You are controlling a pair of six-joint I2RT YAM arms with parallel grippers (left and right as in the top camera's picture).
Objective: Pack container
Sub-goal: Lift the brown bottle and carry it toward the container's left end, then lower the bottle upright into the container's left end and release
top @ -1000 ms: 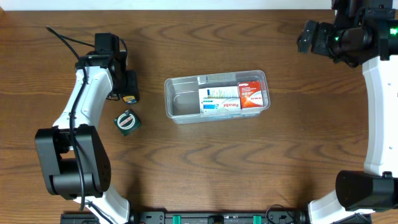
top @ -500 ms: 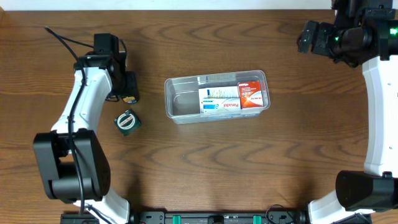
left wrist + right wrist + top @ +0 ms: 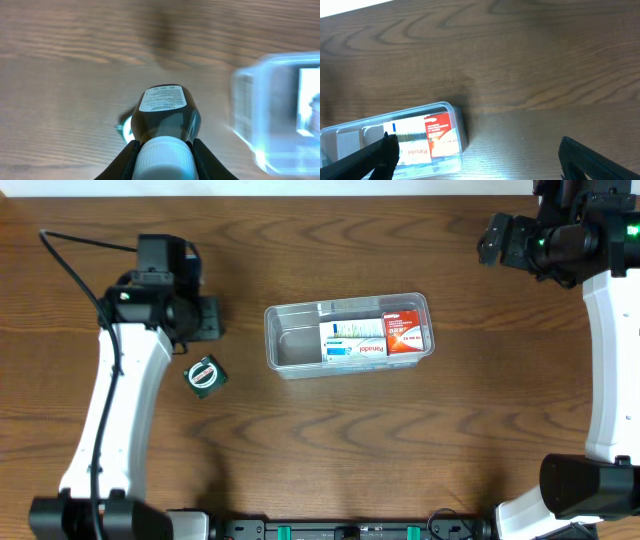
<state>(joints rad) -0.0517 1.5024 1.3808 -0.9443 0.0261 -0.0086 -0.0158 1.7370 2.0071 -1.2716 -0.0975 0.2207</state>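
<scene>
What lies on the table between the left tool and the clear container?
Nothing: the overhead view shows only bare table between the left tool, gripping a brown bottle, and the container. The small green object sits off that line.

Brown wooden table [image 3: 330,450]; green round-faced item [image 3: 204,374] lies at nine o'clock from centre; white-and-blue box [image 3: 350,341] near centre, red-and-white box [image 3: 404,331] against it at three o'clock; dark white-capped bottle [image 3: 167,117], label uppermost.
</scene>
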